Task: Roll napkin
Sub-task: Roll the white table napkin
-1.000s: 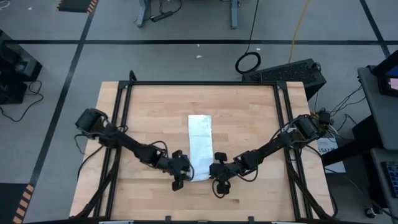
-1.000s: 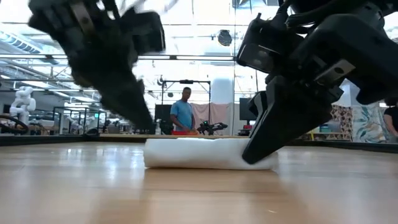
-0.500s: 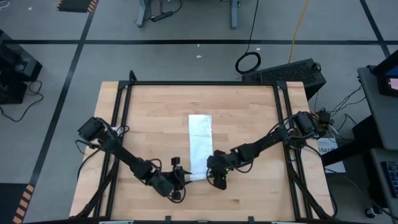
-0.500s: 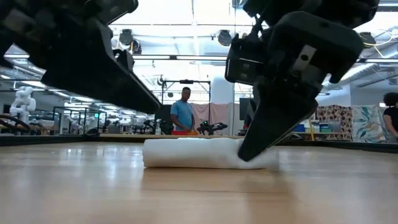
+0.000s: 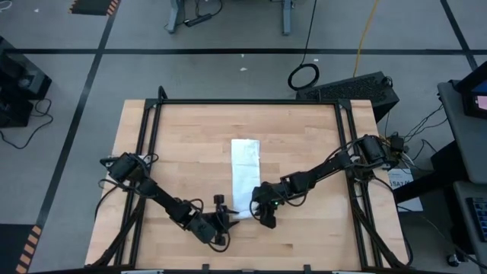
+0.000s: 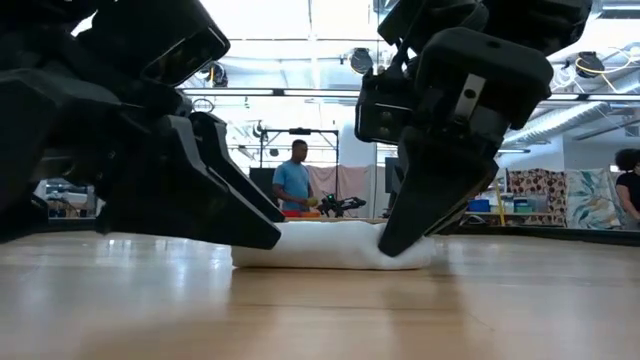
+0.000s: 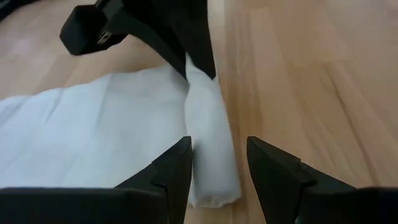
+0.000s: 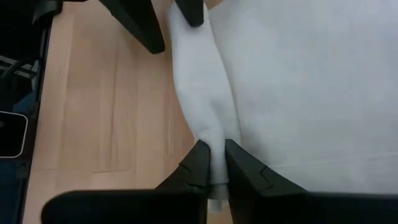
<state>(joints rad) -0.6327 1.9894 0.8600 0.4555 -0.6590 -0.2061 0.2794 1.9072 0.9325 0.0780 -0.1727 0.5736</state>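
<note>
Now the left gripper (image 7: 217, 163) is sliding in, open around the napkin (image 5: 244, 171) roll; right gripper (image 8: 213, 163) is pinching it. Uneven pulling may be unrolling it.

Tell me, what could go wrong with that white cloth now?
1. Only the right claw pinches the napkin, at one end of its rolled edge; pulling alone could skew the roll.
2. The left claw is open around the other end, gripping nothing, so that end may unroll.
3. Both claws sit close together and could bump.
</note>
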